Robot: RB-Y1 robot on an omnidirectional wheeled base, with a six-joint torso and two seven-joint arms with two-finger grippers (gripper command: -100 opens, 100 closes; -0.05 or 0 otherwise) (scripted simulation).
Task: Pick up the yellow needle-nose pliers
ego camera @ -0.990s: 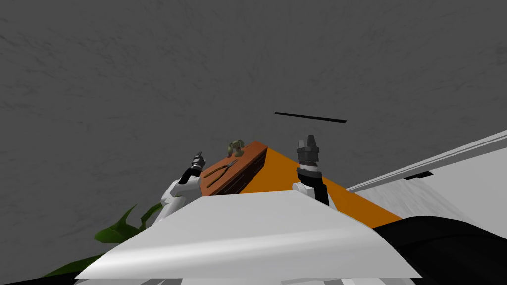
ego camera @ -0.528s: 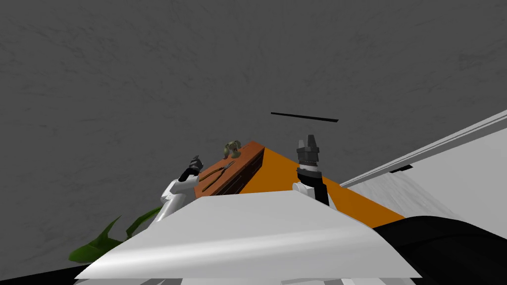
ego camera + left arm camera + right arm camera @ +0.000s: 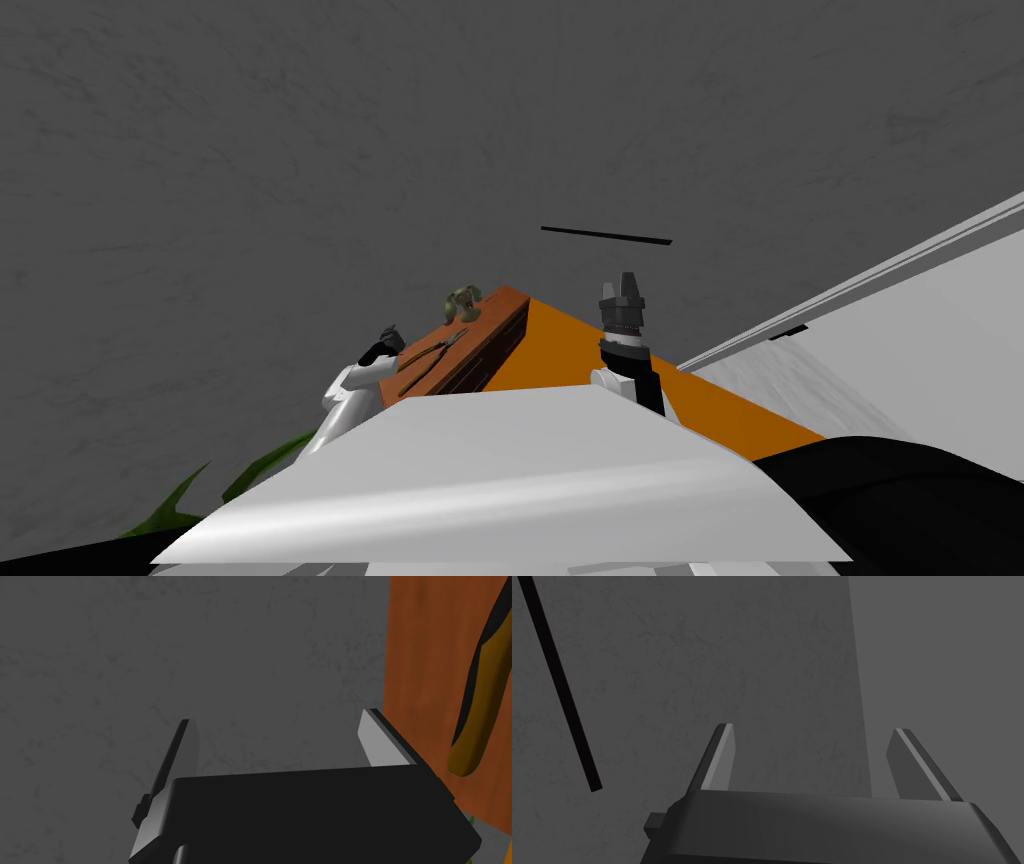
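Hovering spread open, the left hand (image 3: 389, 339) is caught mid-approach, just beside the yellow-handled pliers (image 3: 430, 357), which lie on the brown desk (image 3: 497, 308). A shift over the handles is called for next. The right hand (image 3: 626, 288) is held spread, idle.

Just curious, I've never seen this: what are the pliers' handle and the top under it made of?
The pliers' handle looks like smooth yellow-orange plastic or rubber, black-edged; which, I cannot tell. The cabinet top looks like reddish-brown wood: streaky grain, matte.
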